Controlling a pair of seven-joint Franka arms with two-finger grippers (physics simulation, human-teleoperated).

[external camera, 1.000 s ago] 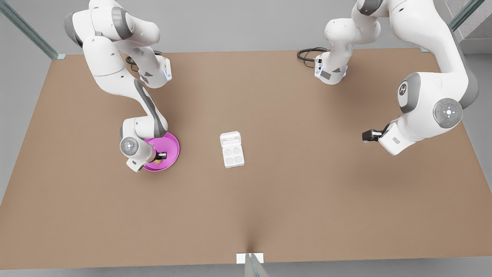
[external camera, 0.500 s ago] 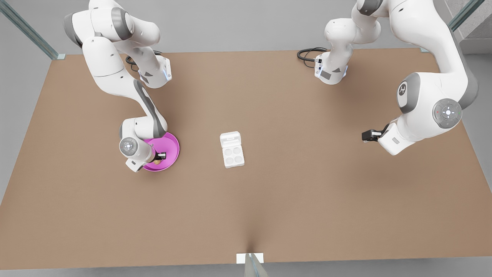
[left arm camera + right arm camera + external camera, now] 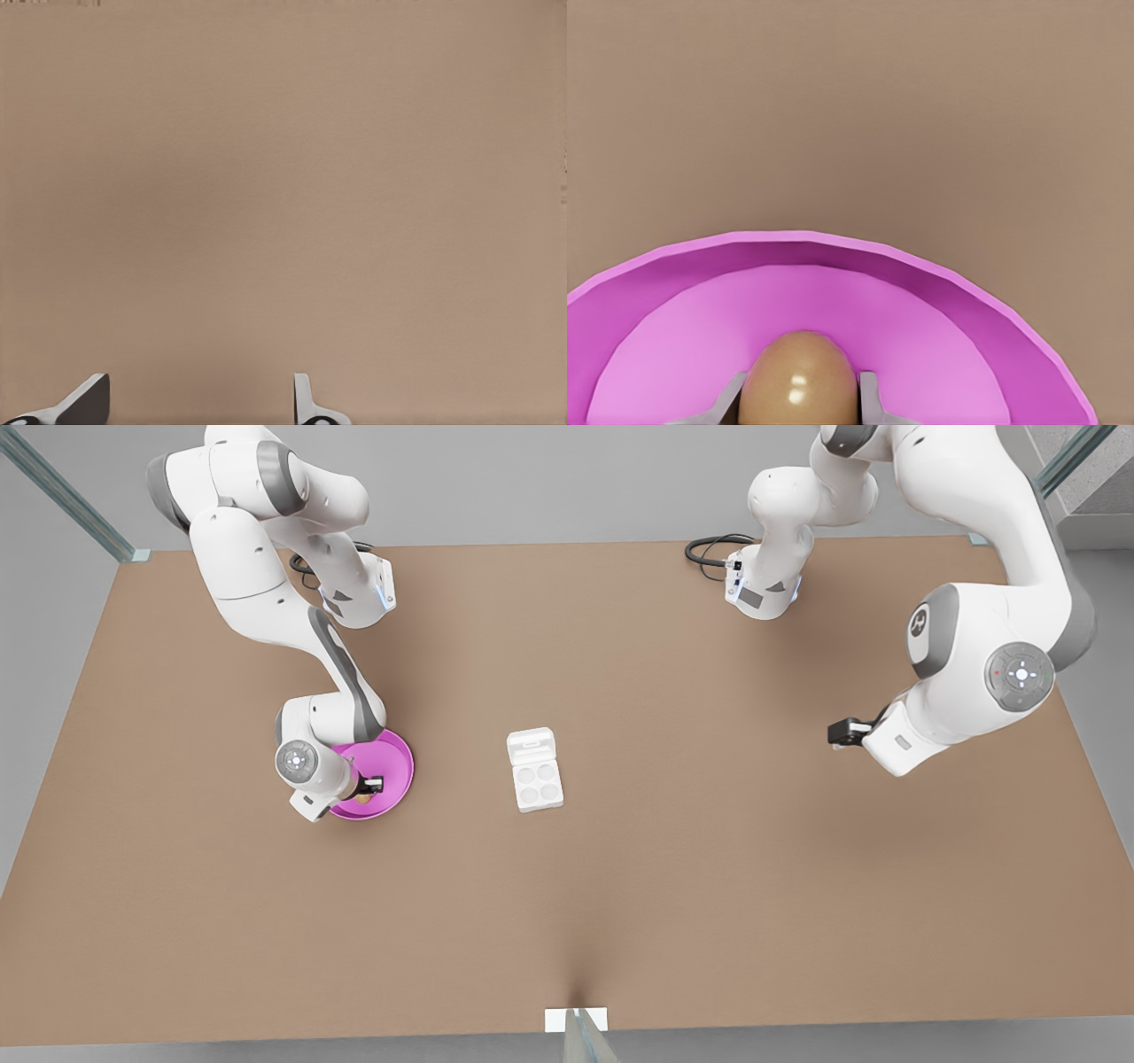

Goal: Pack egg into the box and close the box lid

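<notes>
Pink plate: egg gripped, not yet lifted

Pink plate (image 3: pixel 390 766) sits at the front view's left, one in number, with the single egg (image 3: pixel 799 381) on it. The right end effector (image 3: pixel 366 786) stands down in the plate, its fingers (image 3: pixel 866 397) pressed to both sides of the egg. Over the last second this arm has not shifted; I judge the grip made and the lift still to come.

At centre, one box (image 3: pixel 537 783) rests on the counter (image 3: pixel 620 886), well apart from the plate. Its four wells are empty and its lid (image 3: pixel 532 743) lies open flat at the far side.

At the front view's right, the left end effector (image 3: pixel 842 732) hangs over bare counter, fingers (image 3: pixel 306 403) spread and holding nothing. That arm has drifted slightly up and inward since a second ago, otherwise waiting. Two arms in all.
</notes>
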